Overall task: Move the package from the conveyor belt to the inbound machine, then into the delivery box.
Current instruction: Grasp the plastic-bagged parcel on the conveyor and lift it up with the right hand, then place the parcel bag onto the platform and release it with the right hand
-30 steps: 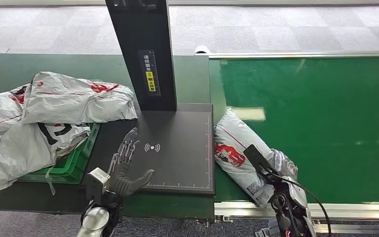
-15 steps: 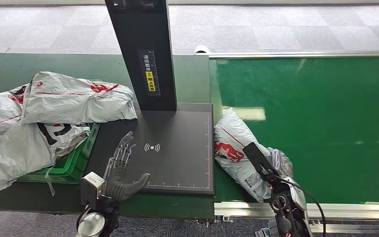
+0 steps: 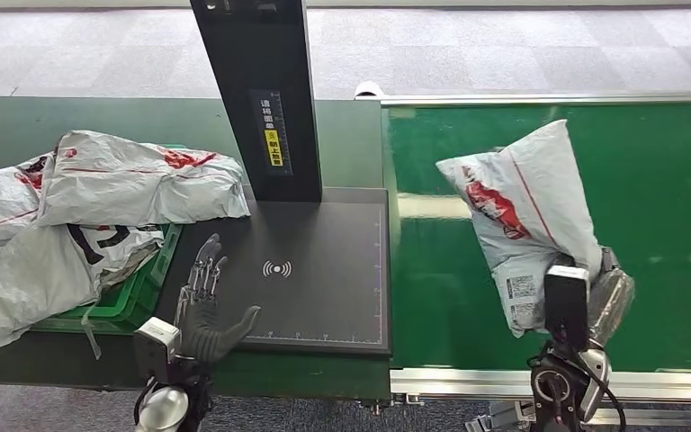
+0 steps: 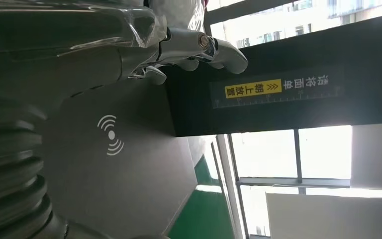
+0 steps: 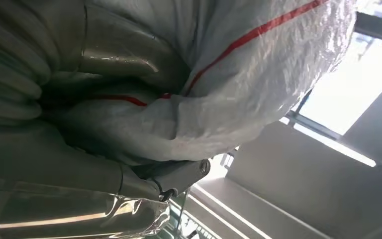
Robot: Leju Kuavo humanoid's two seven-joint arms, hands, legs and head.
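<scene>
A white plastic package (image 3: 526,207) with red markings stands upended above the green conveyor belt (image 3: 648,171), and my right hand (image 3: 598,292) grips its lower end. The right wrist view shows the package (image 5: 238,89) pressed between the fingers (image 5: 174,177) and the palm. The inbound machine's dark scan plate (image 3: 319,270) lies left of the belt, under a black post (image 3: 265,99). My left hand (image 3: 207,310) hovers open over the plate's near left corner, fingers spread; in the left wrist view the fingertips (image 4: 214,50) reach toward the post.
Several white packages (image 3: 99,207) are heaped on a green delivery box (image 3: 139,297) at the left of the dark green table. The belt's metal rail (image 3: 468,382) runs along the near edge. Grey carpet lies beyond.
My right hand has lifted the package off the belt and swung it upright, further right and away from the plate. The left hand moved slightly to the left.
</scene>
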